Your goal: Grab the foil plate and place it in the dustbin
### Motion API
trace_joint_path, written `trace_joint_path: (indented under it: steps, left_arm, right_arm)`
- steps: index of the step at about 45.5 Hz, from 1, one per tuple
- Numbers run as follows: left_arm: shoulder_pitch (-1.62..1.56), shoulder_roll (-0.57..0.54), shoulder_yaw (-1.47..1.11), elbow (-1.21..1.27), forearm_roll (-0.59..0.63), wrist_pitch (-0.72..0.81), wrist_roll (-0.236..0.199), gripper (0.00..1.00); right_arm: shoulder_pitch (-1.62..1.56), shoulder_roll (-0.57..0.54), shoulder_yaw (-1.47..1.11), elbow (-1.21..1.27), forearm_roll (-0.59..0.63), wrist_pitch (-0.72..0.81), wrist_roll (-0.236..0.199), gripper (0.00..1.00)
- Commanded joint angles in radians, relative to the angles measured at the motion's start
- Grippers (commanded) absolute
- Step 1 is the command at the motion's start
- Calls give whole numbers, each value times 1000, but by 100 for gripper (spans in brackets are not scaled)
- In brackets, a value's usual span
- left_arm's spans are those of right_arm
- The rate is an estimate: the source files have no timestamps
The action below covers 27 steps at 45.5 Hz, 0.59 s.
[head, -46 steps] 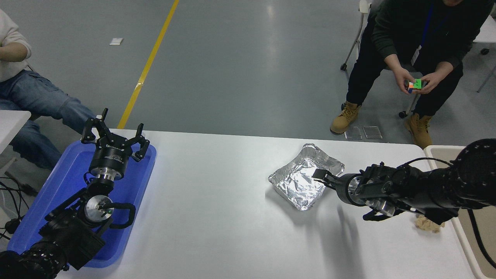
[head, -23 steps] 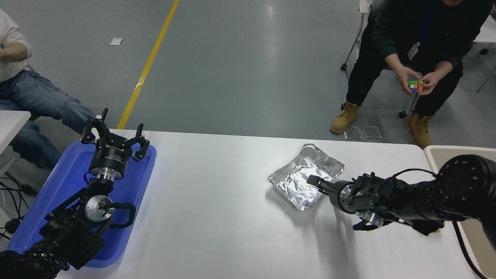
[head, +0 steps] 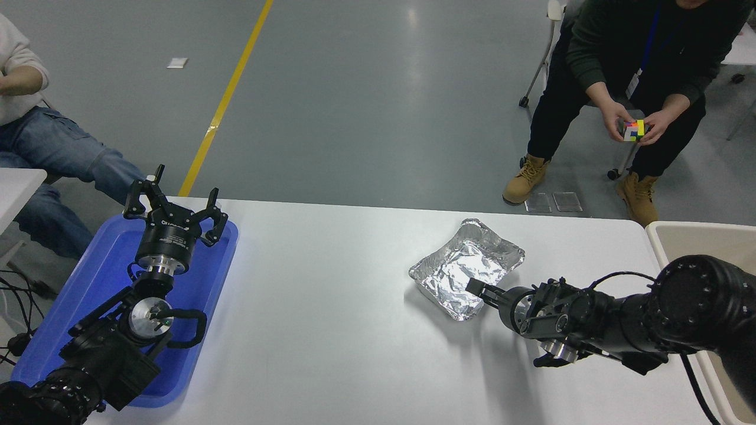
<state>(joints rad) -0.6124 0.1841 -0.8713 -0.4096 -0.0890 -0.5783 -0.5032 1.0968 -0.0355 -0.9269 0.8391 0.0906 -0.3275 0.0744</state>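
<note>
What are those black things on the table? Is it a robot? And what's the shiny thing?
Yes, it is a robot. The picture comes from a camera up by its head, looking down over a white table. The two black things are its arms, each ending in a claw called a gripper. The left gripper hangs open over a blue tray and does nothing. The right gripper reaches to the near edge of the foil plate, the shiny crinkled dish. I cannot tell whether it has pinched the plate; the plate lies on the table. The dustbin, the beige box at the right edge, is where the plate should go. Across the floor, a seated person turns a colourful puzzle cube.
</note>
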Motion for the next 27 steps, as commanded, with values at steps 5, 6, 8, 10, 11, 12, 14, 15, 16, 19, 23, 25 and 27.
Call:
trace_joint_path:
  steps: [5,6,8,10,11,12,14,15,16,19,23,25,27]
  left_arm:
    - [-1,0,0,0,0,0,0,100]
    - [-1,0,0,0,0,0,0,100]
    - [-1,0,0,0,0,0,0,100]
    - [0,0,0,0,0,0,0,100]
    - [-1,0,0,0,0,0,0,100]
    - [0,0,0,0,0,0,2,100]
    - [0,0,0,0,0,0,0,100]
    - [-1,0,0,0,0,0,0,100]
    - [0,0,0,0,0,0,0,100]
    - [-1,0,0,0,0,0,2,100]
    - [-1,0,0,0,0,0,0,100]
    - [-1,0,0,0,0,0,0,100]
    - [-1,0,0,0,0,0,0,100]
  right_arm:
    - [-17,9,0,-8,-77,-19,2,43]
    - [-17,9,0,-8,-78,-19,2,42]
    - [-17,9,0,-8,-78,-19,2,41]
    - [-17,9,0,-8,-80,-21,4,36]
    - [-17,11,0,-8,-80,-19,4,35]
    - [-18,11,0,-8,-81,-19,4,35]
    - [-17,11,0,-8,-83,-19,4,34]
    - [-18,11,0,-8,-83,-19,4,34]
    - [-18,11,0,-8,-83,-19,4,34]
    - [-18,11,-1,-8,-83,-19,4,27]
    - [-21,11,-1,-6,-84,-19,4,15]
    - [-23,12,-1,-8,-84,-19,4,11]
    - [-25,12,-1,-8,-84,-19,4,6]
